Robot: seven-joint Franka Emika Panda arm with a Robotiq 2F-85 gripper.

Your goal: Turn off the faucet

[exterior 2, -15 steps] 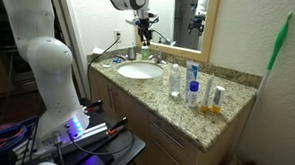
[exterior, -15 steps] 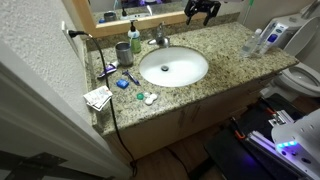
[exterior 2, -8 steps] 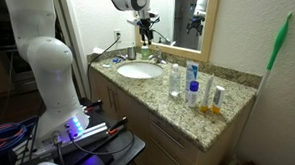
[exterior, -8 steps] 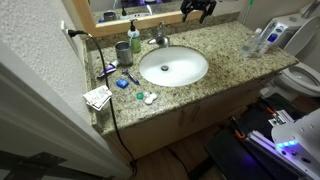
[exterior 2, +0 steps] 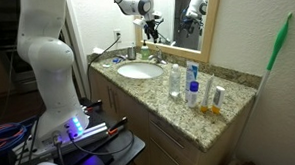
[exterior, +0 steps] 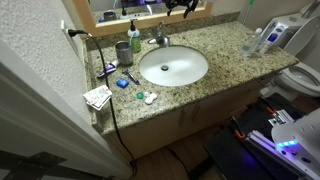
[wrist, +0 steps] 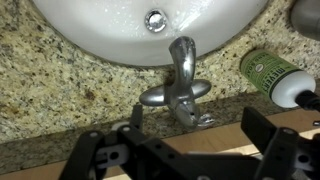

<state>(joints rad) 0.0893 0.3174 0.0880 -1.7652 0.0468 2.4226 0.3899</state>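
Note:
The faucet (wrist: 178,92) is a small chrome tap with a curved spout that reaches over the white oval basin (wrist: 100,30). In the wrist view it lies just beyond my gripper (wrist: 195,128), whose two black fingers stand apart on either side of it without touching it. No water stream shows. In both exterior views the faucet (exterior: 158,40) (exterior 2: 157,58) sits at the back of the basin (exterior: 190,75), and the gripper (exterior: 180,6) (exterior 2: 150,30) hangs above it near the mirror, open and empty.
A green soap bottle (exterior: 135,37) (wrist: 268,72) and a grey cup (exterior: 123,52) stand beside the faucet. Small toiletries (exterior: 125,82) lie on the granite counter (exterior: 225,50), with bottles (exterior: 262,40) at its other end. The mirror frame (exterior: 215,10) is close behind the gripper.
The gripper has moved along the mirror toward the faucet and now hangs above it. The fingers stay open. Nothing on the counter moved.

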